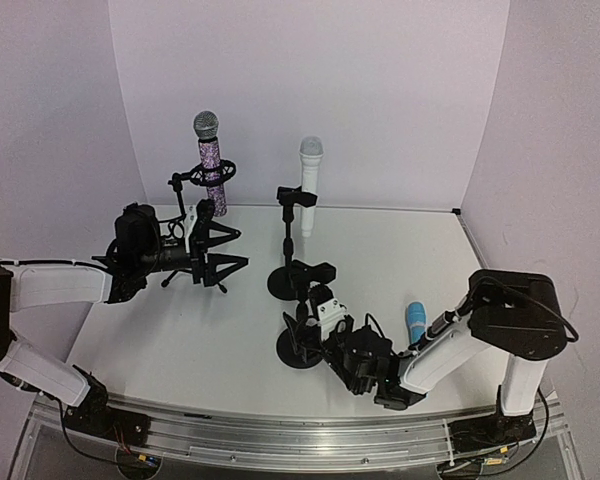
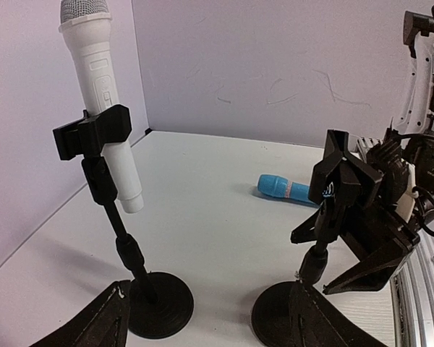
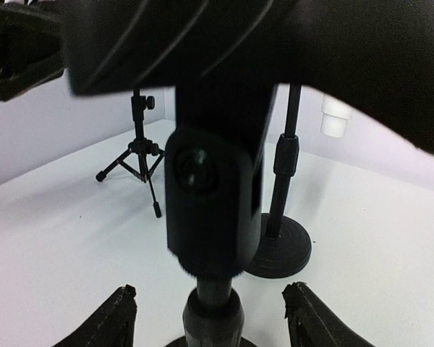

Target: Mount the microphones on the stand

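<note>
The purple-glitter microphone (image 1: 208,150) stands in the tripod stand (image 1: 202,215) at the back left. The white microphone (image 1: 309,180) (image 2: 101,94) is clipped in a round-base stand (image 1: 288,283) (image 2: 155,303). A light blue microphone (image 1: 415,322) (image 2: 289,190) lies flat on the table. A third round-base stand (image 1: 300,350) has an empty clip (image 1: 312,272) (image 2: 343,181). My right gripper (image 1: 312,328) (image 3: 213,311) is open, its fingers either side of that stand's pole (image 3: 213,318) without touching it. My left gripper (image 1: 235,247) (image 2: 210,325) is open and empty beside the tripod.
The white table (image 1: 180,340) ends at a metal rail (image 1: 280,440) along the front. Lilac walls close the back and both sides. The three stands sit close together, left of centre. The right arm's forearm (image 1: 450,350) lies low next to the blue microphone.
</note>
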Robot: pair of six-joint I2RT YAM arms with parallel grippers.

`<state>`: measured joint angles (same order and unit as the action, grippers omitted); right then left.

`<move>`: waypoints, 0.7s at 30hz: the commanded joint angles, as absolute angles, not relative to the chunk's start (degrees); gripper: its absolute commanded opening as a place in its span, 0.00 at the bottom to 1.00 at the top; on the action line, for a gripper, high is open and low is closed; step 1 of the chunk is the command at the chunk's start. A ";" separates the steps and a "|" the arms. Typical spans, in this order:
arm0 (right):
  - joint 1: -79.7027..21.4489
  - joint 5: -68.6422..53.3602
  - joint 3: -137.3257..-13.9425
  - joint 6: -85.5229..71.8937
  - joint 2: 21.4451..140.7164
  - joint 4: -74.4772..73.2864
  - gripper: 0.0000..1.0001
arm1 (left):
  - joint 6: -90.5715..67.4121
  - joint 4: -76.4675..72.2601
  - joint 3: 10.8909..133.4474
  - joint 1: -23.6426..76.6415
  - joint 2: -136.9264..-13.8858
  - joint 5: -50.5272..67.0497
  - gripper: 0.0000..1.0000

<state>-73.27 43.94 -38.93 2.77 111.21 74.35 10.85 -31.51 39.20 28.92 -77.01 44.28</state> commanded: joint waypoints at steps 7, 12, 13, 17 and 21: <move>-76.30 43.50 -34.99 -29.69 80.22 9.03 0.84 | 11.94 -28.43 41.33 34.10 -72.28 44.99 0.83; -76.13 41.14 -41.86 -55.15 68.49 -38.33 0.80 | 11.35 -27.80 42.32 34.40 -71.59 45.93 0.84; -75.63 39.78 -42.81 -58.07 67.83 -43.38 0.79 | 11.32 -27.85 42.60 34.47 -71.78 46.46 0.84; -68.20 32.65 -48.22 -62.98 69.18 -57.99 0.79 | 10.91 -28.09 43.49 34.46 -72.15 47.55 0.84; -50.67 20.80 -52.60 -56.63 72.99 -61.44 0.81 | 10.92 -27.54 43.83 34.69 -72.03 47.98 0.84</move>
